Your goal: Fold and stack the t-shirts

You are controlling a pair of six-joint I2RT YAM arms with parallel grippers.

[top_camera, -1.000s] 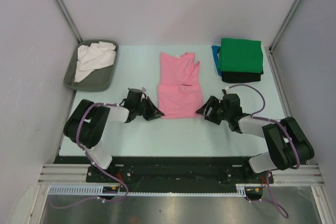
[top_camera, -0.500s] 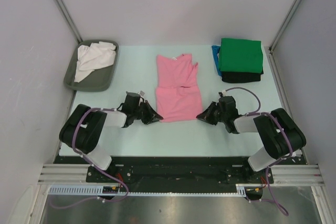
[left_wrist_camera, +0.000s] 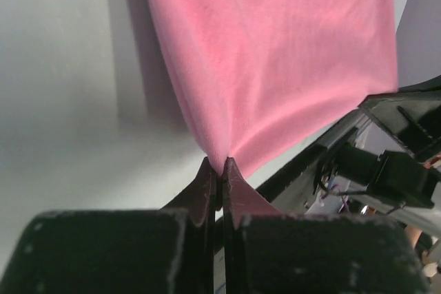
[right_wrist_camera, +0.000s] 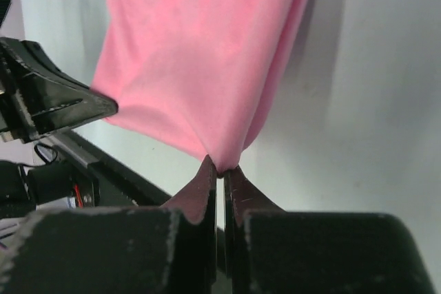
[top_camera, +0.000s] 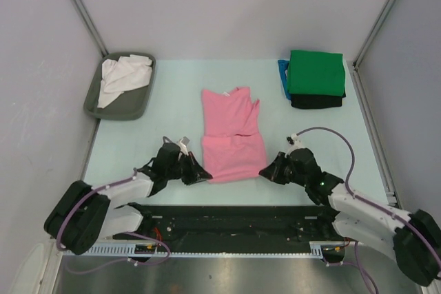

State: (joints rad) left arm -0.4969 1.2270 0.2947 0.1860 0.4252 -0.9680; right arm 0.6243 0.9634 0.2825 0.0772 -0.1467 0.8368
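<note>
The pink t-shirt (top_camera: 231, 132) lies partly folded in the middle of the table. My left gripper (top_camera: 206, 177) is shut on its near left corner, and in the left wrist view the pink cloth (left_wrist_camera: 275, 60) runs into the pinched tips (left_wrist_camera: 221, 164). My right gripper (top_camera: 264, 171) is shut on the near right corner, the cloth (right_wrist_camera: 200, 53) gathered at its tips (right_wrist_camera: 220, 168). A folded stack stands at the back right: a green t-shirt (top_camera: 315, 72) on a black one (top_camera: 315, 102), with a blue one (top_camera: 283, 76) showing at its left. A white t-shirt (top_camera: 120, 77) lies crumpled in the tray.
The grey plastic tray (top_camera: 118, 108) sits at the back left. Metal frame posts and pale walls close in both sides. The black base rail (top_camera: 227, 218) runs along the near table edge, just in front of both grippers.
Both grippers have pulled back toward the near edge, dragging the pink t-shirt's near hem with them. The right gripper has shut on its corner. Both arms are now drawn back and bent.
</note>
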